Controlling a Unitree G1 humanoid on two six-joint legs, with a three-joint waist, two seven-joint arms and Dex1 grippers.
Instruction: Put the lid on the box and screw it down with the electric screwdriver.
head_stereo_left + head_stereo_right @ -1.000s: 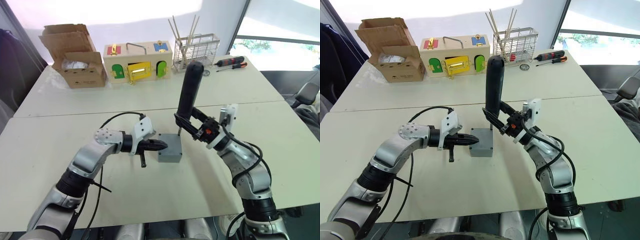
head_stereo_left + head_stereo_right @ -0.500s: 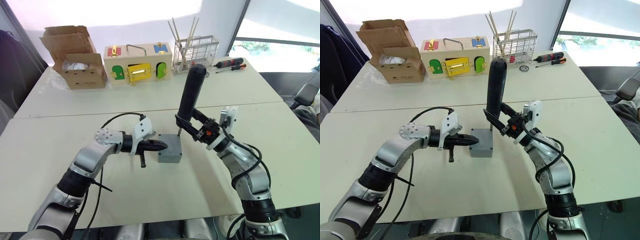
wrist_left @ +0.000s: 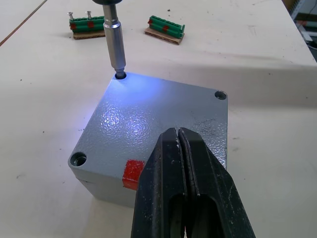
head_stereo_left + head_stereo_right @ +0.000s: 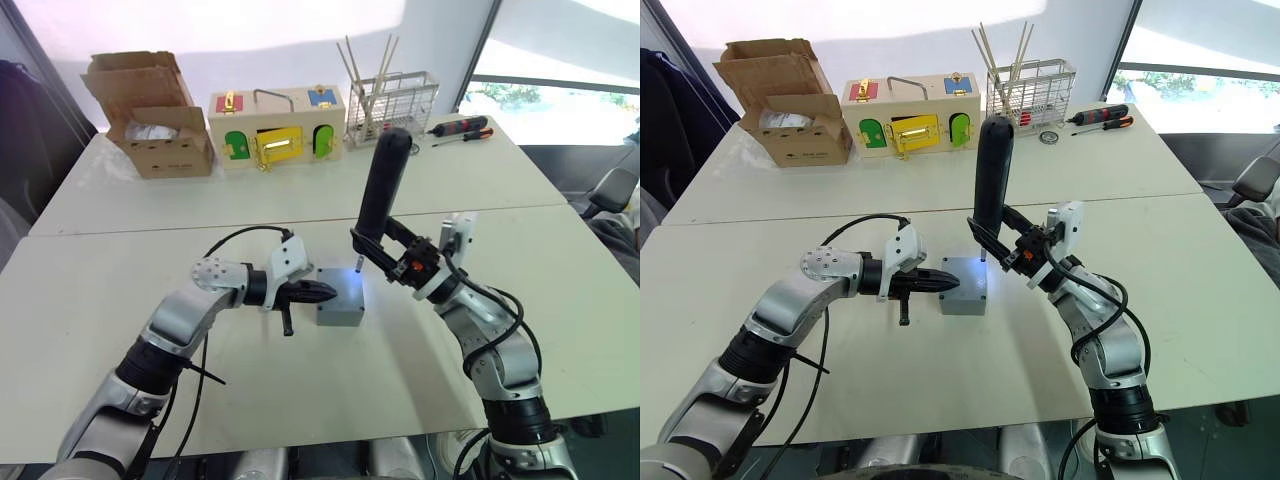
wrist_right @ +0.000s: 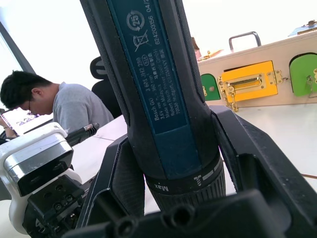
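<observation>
Bare table [image 4: 120, 290] flanks the box [image 4: 338, 296], claws crowding it

electric screwdriver [image 5: 163, 99] clamped in the right claw [image 5: 173, 163]
wooden box [image 5: 257, 74] at 2 o'clock, seated person [image 5: 54, 106] at 9.

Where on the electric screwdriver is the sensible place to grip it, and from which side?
Low on the thick black barrel of the electric screwdriver, just above the bit, from the robot's right, as the right gripper grips it now. It stands upright with its bit in a corner hole of the lid, so a sideways approach stays off the box.
</observation>
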